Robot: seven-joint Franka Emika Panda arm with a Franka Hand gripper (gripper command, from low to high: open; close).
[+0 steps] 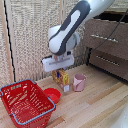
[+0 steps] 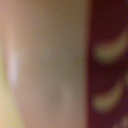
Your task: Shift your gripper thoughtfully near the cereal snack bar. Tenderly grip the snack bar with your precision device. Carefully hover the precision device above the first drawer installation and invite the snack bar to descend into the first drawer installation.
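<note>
Partly hidden, the cereal snack bar (image 1: 62,77) stands under the gripper (image 1: 58,70).

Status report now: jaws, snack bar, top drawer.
White blocky gripper down on the yellow-orange cereal snack bar; jaws' state unclear. Bar upright on table. Dark brown top drawer looks open. Pink cup beside bar.

A staged home-like room. A dark wooden cabinet (image 1: 106,47) stands by woven blinds (image 1: 32,35). A red plastic basket (image 1: 25,104) sits on the plank tabletop (image 1: 95,105).
</note>
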